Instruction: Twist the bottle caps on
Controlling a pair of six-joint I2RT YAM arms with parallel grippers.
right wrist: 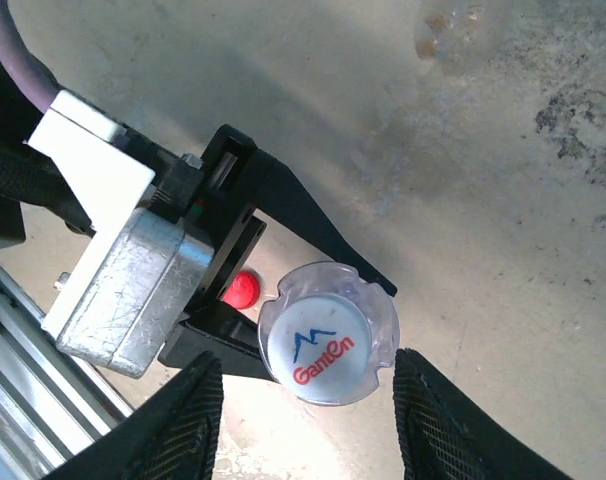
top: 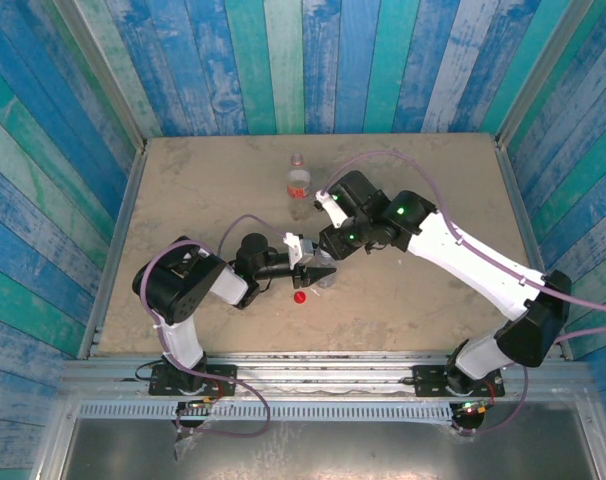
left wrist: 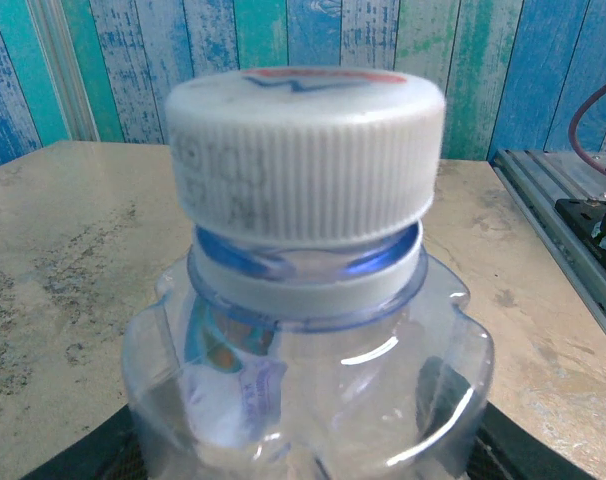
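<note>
Sitting on bluish bottle [left wrist: 303, 400]: white cap [left wrist: 305, 150]

I count two clear plastic bottles on the table [top: 203, 180]: a labelled bottle [top: 298, 187] with a red-and-white band at the far middle, and a bluish bottle [left wrist: 303, 380] nearer, about the centre. There are two screw caps, a white cap [left wrist: 303, 150] sitting on the bluish bottle's neck and a red cap [top: 300, 296] lying on the table just near of that bottle. Two robot arms reach in, the left arm [top: 188, 285] and the right arm [top: 453, 250].
</note>
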